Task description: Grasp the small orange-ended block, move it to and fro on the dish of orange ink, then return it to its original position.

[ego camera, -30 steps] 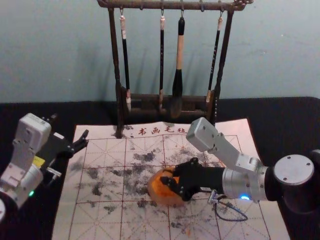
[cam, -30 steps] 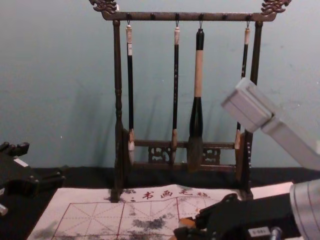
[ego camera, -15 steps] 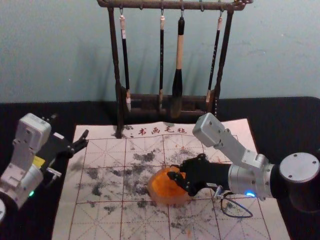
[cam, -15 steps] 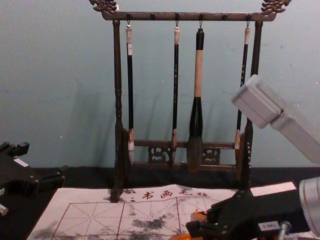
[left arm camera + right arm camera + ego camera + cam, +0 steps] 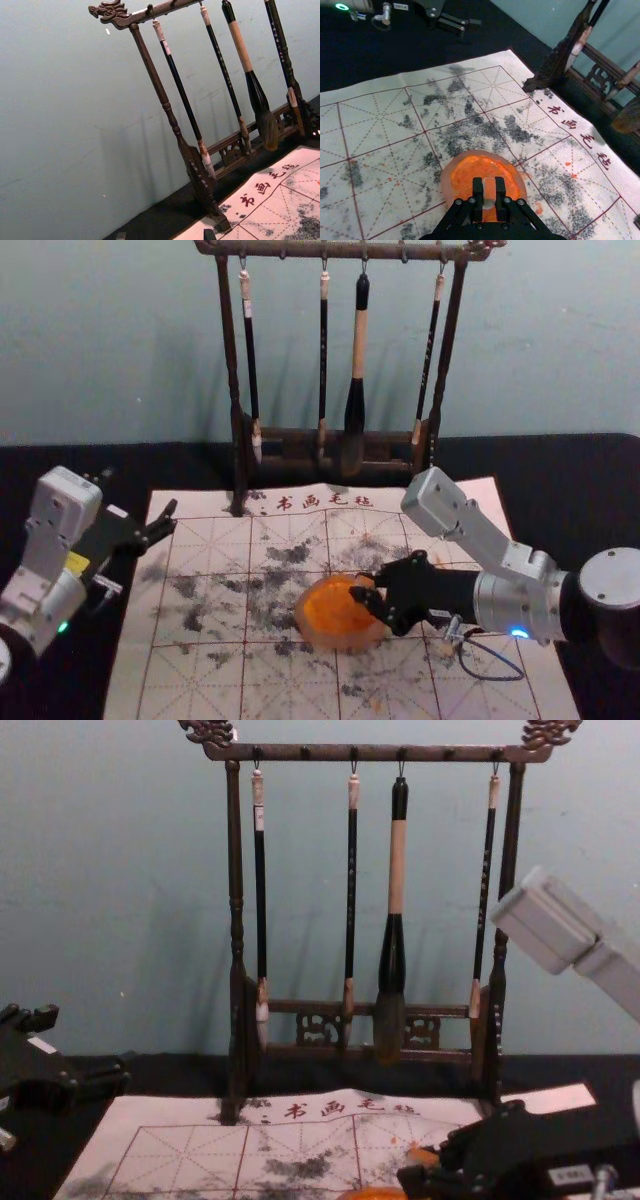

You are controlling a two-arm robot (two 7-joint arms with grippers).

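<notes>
The right gripper (image 5: 360,586) is at the right-hand rim of the dish (image 5: 330,618), reaching in from the right in the head view. It is clamped on the block (image 5: 489,189), which sits between its two fingertips in the right wrist view, its orange part facing up and a whitish part below. In that view the block overlaps the dish's orange ink (image 5: 477,167); in the chest view it appears higher than the ink and a little to the right. I cannot tell whether block and ink touch.

The left gripper (image 5: 139,492) is idle by the mat's left edge, its fingers well apart with nothing between them.

The dish is near the middle of the mat (image 5: 205,685), a pale sheet ruled in red, with dark smudges, a few orange specks and red characters along its far margin. The mat lies on a black table (image 5: 585,475). At its far edge the rack (image 5: 229,335) stands upright, and four brushes hang from its bar, one much thicker (image 5: 358,345) than the others
</notes>
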